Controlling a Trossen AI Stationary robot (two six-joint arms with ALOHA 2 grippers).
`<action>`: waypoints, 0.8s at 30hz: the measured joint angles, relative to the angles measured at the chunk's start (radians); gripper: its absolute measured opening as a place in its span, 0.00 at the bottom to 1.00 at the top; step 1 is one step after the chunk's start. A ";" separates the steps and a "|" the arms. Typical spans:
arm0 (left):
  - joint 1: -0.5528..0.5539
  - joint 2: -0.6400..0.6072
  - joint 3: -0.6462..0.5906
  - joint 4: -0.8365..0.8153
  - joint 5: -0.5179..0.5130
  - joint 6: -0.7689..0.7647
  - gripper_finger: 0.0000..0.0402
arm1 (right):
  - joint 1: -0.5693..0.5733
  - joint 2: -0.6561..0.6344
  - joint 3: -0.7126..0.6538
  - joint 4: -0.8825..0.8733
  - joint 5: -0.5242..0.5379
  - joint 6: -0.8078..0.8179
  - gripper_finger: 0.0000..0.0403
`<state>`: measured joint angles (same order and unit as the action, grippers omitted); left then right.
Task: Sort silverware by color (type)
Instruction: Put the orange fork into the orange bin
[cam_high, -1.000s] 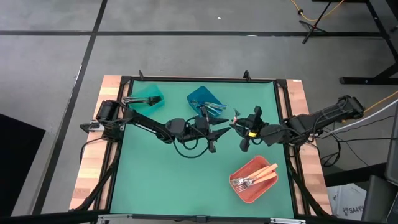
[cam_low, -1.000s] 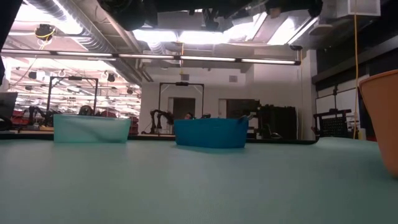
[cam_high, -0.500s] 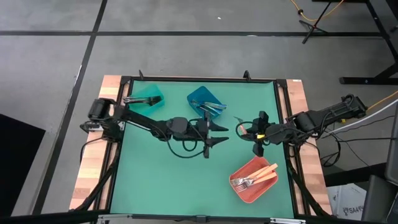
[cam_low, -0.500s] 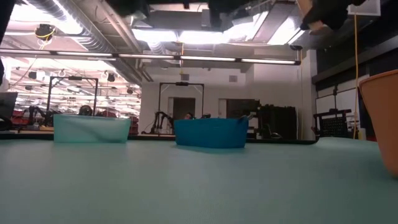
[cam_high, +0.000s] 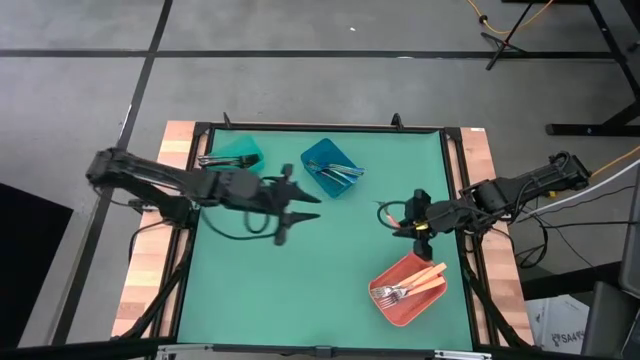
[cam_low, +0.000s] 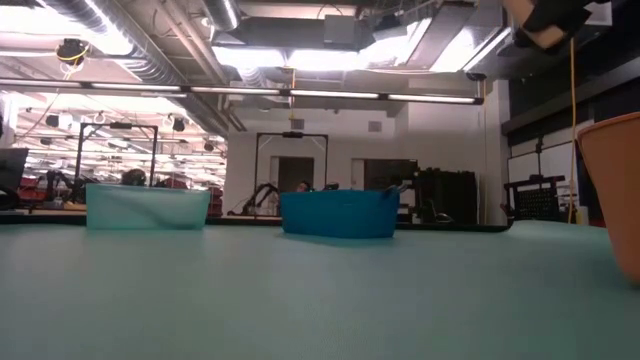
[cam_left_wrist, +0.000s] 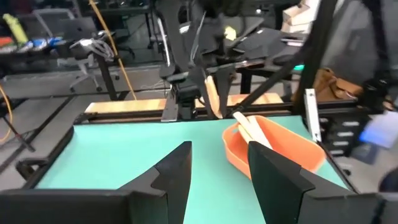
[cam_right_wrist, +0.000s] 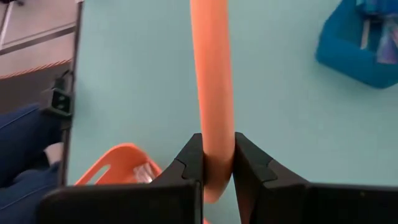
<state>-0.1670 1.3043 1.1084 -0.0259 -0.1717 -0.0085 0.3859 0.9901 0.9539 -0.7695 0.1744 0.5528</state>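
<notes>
While left end effector (cam_high: 290, 212) retreated, right end effector (cam_right_wrist: 214, 163) kept gold-handled fork (cam_right_wrist: 211, 93)

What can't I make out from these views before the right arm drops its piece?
- Head of the gold-handled piece in the right gripper: cut off by the right wrist view's top edge; too small in the high view.
- Teal bin contents: partly covered by the left arm from above, walls hide them in the low view.
- Blue bin pieces: too small to count.
</notes>
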 joint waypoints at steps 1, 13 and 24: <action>-0.011 -0.030 0.000 -0.030 -0.002 0.011 0.38 | 0.000 0.000 0.000 0.000 -0.014 0.001 0.09; -0.186 -0.234 0.001 -0.267 -0.252 0.013 0.38 | 0.001 0.000 0.001 -0.036 -0.234 0.001 0.09; -0.218 -0.268 0.000 -0.348 -0.336 0.020 0.38 | 0.001 0.010 0.001 -0.096 -0.324 0.001 0.09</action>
<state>-0.3850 1.0365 1.1088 -0.3743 -0.5072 0.0110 0.3866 0.9998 0.9546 -0.8658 -0.1500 0.5533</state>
